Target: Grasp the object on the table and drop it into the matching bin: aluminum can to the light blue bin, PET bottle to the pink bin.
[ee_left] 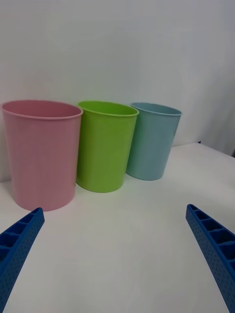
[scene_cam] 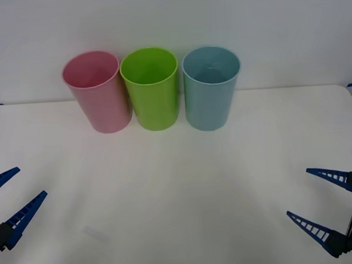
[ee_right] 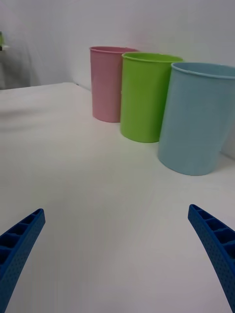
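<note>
Both tools are well above the white tabletop point(scene_cam: 180, 197), well in front of the lime green bin point(scene_cam: 151, 88): left tool point(scene_cam: 10, 199) and right tool point(scene_cam: 324, 204), each with fingers spread apart and empty. No can lies on the tabletop, so I judge nothing is left to grasp. The pink bin point(scene_cam: 97, 92) touches the green one's left; the light blue bin point(scene_cam: 211, 88) stands just right of it. A plain pale wall point(scene_cam: 276, 18) rises behind.

Pink bin point(scene_cam: 99, 95), light blue bin point(scene_cam: 209, 91)
</note>
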Controlling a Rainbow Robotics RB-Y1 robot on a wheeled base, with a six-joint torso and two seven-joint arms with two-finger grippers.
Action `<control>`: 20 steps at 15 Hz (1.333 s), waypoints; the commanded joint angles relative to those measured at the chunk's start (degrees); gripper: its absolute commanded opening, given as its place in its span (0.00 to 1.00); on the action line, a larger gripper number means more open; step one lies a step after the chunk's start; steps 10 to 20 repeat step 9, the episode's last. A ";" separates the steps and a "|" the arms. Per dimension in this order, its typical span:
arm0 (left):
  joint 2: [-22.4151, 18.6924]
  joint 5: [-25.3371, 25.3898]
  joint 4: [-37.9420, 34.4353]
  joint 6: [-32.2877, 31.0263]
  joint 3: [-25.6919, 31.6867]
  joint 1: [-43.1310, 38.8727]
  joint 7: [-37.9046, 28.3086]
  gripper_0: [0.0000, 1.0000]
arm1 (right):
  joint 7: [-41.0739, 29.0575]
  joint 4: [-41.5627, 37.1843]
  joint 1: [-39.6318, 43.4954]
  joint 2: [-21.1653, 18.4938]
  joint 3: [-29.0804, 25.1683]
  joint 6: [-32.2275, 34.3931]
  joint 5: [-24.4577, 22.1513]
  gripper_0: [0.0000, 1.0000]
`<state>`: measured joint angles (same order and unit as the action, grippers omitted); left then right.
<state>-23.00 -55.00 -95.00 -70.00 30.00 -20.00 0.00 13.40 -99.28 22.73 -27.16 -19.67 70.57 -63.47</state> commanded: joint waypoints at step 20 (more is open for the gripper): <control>0.00 0.00 0.00 0.00 0.00 0.00 0.00 1.00 | 0.58 2.16 2.93 0.09 -2.56 2.64 1.86 1.00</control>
